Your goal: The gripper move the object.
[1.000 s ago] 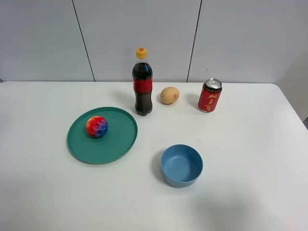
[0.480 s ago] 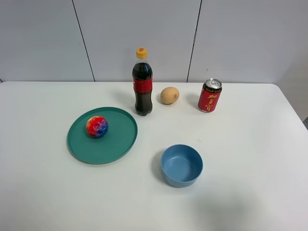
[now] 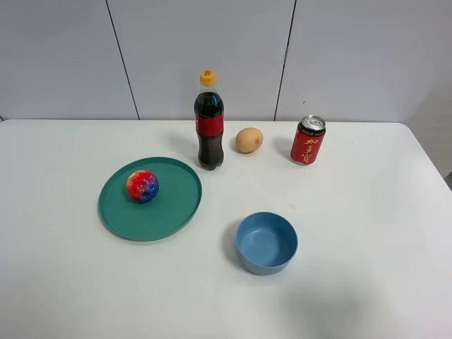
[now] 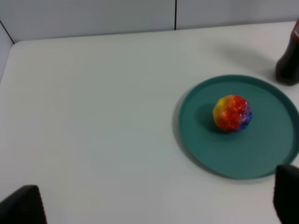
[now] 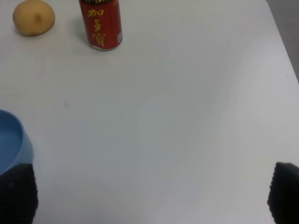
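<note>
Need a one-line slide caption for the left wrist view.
Open left gripper above the table, mottled ball resting on green plate.

My work surface is a white table (image 3: 367, 212) set against a pale panelled wall. Directly on it I see a round green plate (image 3: 169, 212) toward my left side, with a cola bottle (image 3: 209, 127) standing upright just beyond the plate's far edge. Beside the bottle lies a tan egg-shaped thing (image 3: 248, 140), and further to my right a red can (image 3: 308, 140) stands upright. Nearer to me, right of the plate and apart from it, sits a blue bowl (image 3: 266, 243).
</note>
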Available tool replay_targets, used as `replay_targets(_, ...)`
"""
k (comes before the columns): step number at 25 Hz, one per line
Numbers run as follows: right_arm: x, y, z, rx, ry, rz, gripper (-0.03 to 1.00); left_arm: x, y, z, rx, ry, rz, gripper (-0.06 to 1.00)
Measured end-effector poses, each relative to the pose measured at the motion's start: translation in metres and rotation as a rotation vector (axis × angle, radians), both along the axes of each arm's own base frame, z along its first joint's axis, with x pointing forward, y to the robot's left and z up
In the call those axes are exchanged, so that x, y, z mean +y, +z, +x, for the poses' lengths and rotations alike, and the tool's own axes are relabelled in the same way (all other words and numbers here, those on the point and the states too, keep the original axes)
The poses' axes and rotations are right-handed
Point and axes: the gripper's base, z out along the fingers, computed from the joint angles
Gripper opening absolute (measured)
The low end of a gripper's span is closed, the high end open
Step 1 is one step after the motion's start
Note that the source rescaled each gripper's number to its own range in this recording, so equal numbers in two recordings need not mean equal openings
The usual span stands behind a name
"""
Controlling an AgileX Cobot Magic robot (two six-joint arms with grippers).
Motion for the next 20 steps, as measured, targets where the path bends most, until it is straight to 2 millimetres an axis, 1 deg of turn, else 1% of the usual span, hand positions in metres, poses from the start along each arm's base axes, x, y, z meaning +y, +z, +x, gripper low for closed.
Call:
replay_targets(4, 0.000, 0.000, 0.000, 0.000, 0.000, 0.000, 1.00, -0.001, -0.026, -0.011, -0.013, 0.002, 0.000, 0.98)
replay_targets(8, 0.000, 0.000, 0.000, 0.000, 0.000, 0.000, 1.00, -0.002, -0.053, -0.018, -0.071, 0.007, 0.003, 0.98)
replay_targets(12, 0.000, 0.000, 0.000, 0.000, 0.000, 0.000, 1.00, -0.002, -0.076, -0.025, -0.099, 0.009, 0.004, 0.98)
replay_targets(15, 0.000, 0.000, 0.000, 0.000, 0.000, 0.000, 1.00, -0.003, -0.087, -0.029, -0.123, 0.010, 0.005, 0.98)
replay_targets(20, 0.000, 0.000, 0.000, 0.000, 0.000, 0.000, 1.00, -0.003, -0.094, -0.029, -0.129, 0.011, 0.006, 0.98)
